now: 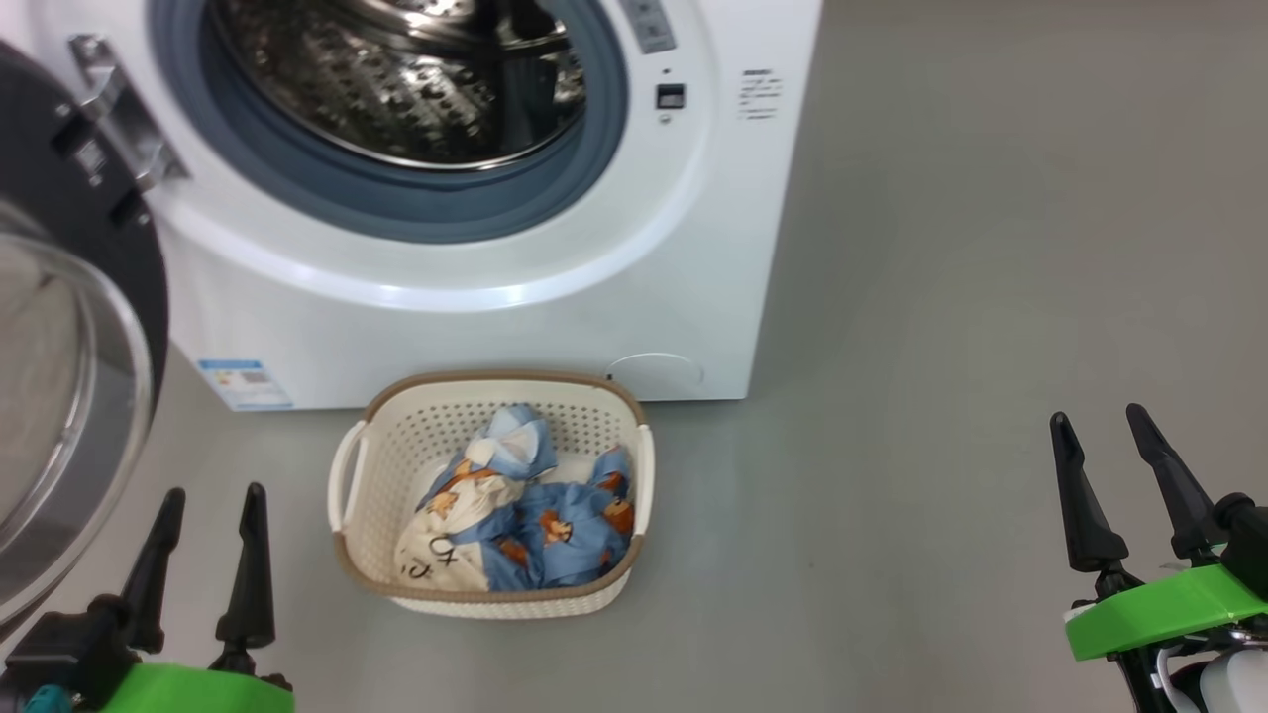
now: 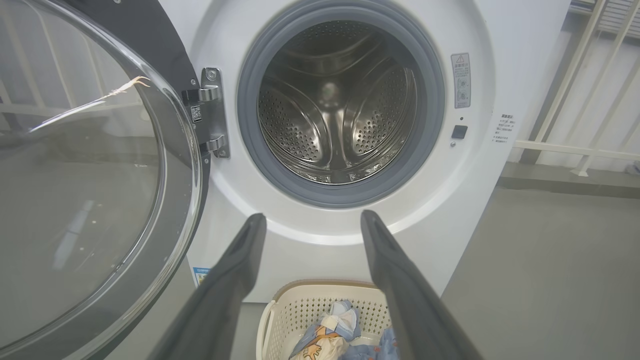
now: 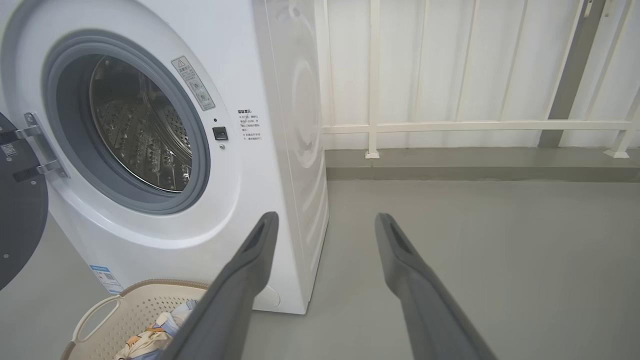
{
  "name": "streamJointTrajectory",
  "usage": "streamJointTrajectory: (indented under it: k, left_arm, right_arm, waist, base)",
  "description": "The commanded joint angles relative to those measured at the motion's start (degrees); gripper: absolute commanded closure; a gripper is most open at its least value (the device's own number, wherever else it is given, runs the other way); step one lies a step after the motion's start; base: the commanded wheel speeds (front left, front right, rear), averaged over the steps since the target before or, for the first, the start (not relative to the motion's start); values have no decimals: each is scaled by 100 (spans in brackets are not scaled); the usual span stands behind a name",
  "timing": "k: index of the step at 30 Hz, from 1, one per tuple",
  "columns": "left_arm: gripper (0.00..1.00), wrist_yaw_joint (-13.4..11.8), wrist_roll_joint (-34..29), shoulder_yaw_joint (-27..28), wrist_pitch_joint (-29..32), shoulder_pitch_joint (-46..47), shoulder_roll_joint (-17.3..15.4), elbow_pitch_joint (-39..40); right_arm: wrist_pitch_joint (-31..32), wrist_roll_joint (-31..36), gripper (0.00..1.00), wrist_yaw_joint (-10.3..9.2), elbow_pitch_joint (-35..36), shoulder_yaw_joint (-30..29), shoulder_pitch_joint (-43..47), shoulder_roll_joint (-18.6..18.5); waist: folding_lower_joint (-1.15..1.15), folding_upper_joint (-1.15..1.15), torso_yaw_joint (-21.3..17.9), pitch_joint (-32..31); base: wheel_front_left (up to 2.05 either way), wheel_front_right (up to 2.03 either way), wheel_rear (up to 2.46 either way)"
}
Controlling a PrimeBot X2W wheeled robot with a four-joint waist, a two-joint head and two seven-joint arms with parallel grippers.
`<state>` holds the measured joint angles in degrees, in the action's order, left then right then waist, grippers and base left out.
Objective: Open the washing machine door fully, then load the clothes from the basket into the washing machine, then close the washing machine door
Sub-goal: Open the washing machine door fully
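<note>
In the head view the washing machine [image 1: 475, 297] stands at eleven o'clock, and the washing machine door [image 1: 59, 347] hangs out from it at nine o'clock. The basket [image 1: 495, 379] sits on the floor [image 1: 941, 297] just before the machine, toward six o'clock, with the clothes [image 1: 525, 515] in it. The left gripper [image 1: 216, 490] is at eight o'clock of the basket, and the right gripper [image 1: 1096, 413] is well apart at three o'clock.

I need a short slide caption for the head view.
Washing machine door open, clothes in the basket, left gripper and right gripper open, empty.
</note>
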<state>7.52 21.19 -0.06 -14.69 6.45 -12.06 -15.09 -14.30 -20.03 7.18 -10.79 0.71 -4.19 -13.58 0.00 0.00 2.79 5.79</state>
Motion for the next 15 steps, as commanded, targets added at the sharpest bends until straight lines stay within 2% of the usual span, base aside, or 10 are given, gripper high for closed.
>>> streamJointTrajectory:
  k: [1,15]
  left_arm:
    - [0,-4,-31,192,-30,18,-180,166]
    - [0,-3,-26,353,-30,-148,-115,169]
  right_arm:
    - [-70,72,0,31,132,103,38,-92]
    - [-70,101,0,31,147,104,185,-58]
  waist:
    - [0,0,-176,-89]
    - [0,0,-358,-188]
  base:
    - [0,0,0]
    - [0,0,0]
